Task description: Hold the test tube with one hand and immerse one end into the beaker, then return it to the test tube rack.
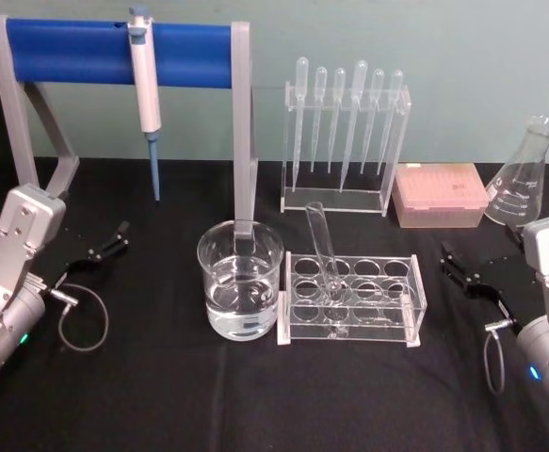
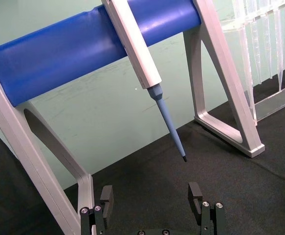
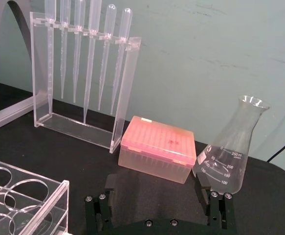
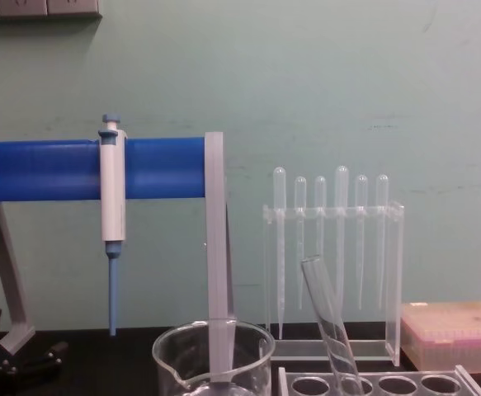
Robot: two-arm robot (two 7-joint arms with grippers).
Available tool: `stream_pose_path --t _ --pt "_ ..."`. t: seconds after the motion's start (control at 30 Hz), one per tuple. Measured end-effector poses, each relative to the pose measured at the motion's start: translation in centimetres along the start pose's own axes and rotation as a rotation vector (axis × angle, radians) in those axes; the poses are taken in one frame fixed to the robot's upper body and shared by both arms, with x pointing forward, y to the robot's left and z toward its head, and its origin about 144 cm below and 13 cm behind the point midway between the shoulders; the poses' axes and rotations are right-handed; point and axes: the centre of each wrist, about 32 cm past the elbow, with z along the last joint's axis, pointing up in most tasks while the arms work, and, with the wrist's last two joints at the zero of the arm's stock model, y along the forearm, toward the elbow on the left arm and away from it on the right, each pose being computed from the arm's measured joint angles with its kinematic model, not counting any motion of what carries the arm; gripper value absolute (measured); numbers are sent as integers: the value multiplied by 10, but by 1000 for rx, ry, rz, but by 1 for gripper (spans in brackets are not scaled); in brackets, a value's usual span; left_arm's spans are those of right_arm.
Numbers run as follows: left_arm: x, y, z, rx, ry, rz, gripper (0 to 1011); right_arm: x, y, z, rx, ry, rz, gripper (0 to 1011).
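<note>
The test tube (image 1: 323, 247) leans tilted in a clear acrylic rack (image 1: 415, 292) at the table's middle, its open rim up; in the chest view the test tube (image 4: 329, 322) rises from the rack (image 4: 463, 381). Just left of the rack stands the beaker (image 1: 240, 280), partly filled with clear liquid, with its spouted rim low in the chest view (image 4: 213, 355). My left gripper (image 1: 104, 243) rests open at the far left of the table, empty (image 2: 151, 198). At the far right my right gripper (image 1: 450, 264) is open and empty too (image 3: 157, 196). Both are well clear of the tube.
A white-and-blue pipettor (image 1: 145, 89) hangs on a stand with a blue bar (image 1: 67, 52) at the back left. Behind the rack stand a pipette holder (image 1: 345, 132), a pink tip box (image 1: 441, 195) and a conical flask (image 1: 524, 179).
</note>
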Motion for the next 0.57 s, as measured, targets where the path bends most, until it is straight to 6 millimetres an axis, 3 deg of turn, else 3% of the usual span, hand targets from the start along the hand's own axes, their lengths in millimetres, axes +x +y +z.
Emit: stream_pose_path --t 0.57 --pt "0 0 0 0 0 0 1000 0 0 0 -3 3 2 1002"
